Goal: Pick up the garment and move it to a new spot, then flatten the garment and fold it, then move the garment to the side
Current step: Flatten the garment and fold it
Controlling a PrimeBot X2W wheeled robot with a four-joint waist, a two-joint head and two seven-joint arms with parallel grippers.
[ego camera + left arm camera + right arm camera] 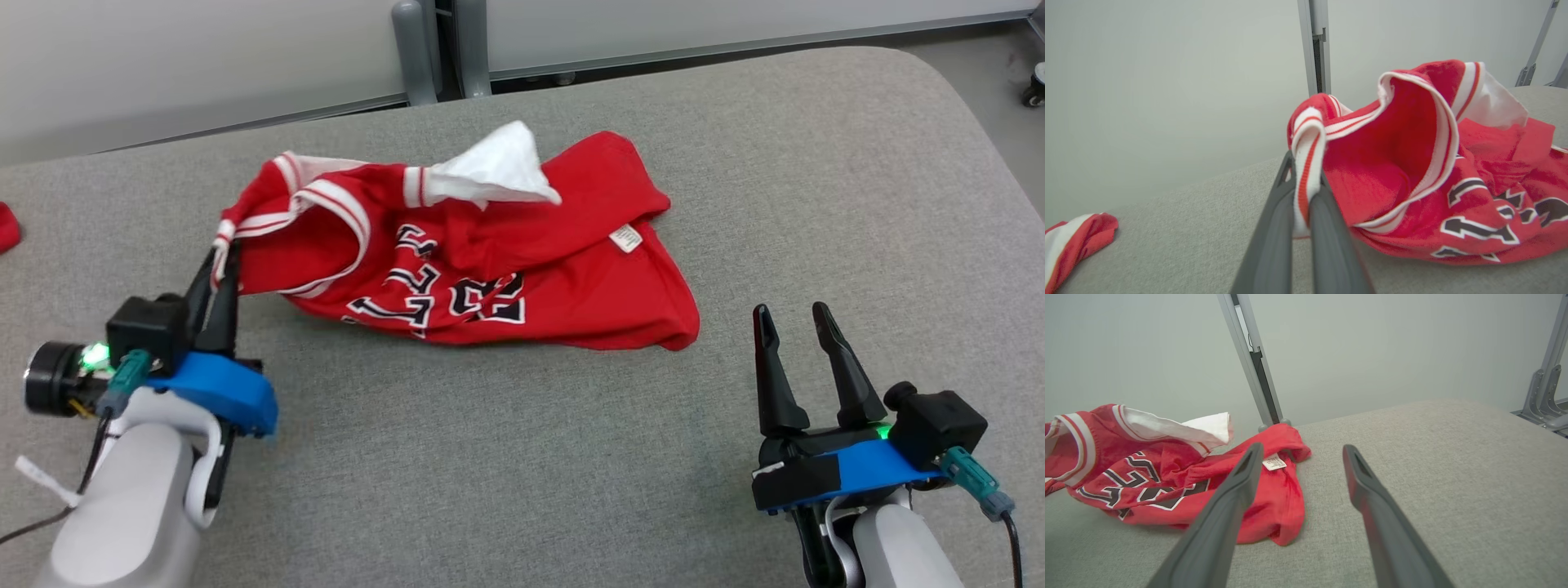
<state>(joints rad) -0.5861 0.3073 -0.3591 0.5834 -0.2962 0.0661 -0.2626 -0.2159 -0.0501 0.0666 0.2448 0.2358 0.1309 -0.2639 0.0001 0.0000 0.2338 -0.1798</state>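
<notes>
While the left gripper (223,261) pinches the striped trim (1306,151) of the crumpled red cloth jersey (490,278) on the grey padded surface (522,457), the right gripper (791,310) stands spread; the jersey looks light and limp, best held by its hems.

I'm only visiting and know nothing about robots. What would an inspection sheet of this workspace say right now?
Surface: grey fabric-covered table, rounded far corner, no stains seen.
Job's things: red jersey, crumpled, a white part sticking up, label showing.
Clutter: second red-and-white cloth piece near the table's left edge.
Grippers: left gripper shut on the jersey's striped trim, lifting that edge; right gripper open, holding nothing, apart from the jersey.
Cables: black cable from the right wrist camera; thin black cable beside the left forearm.
Surroundings: pale wall panels, grey post, caster wheel on the floor.
</notes>
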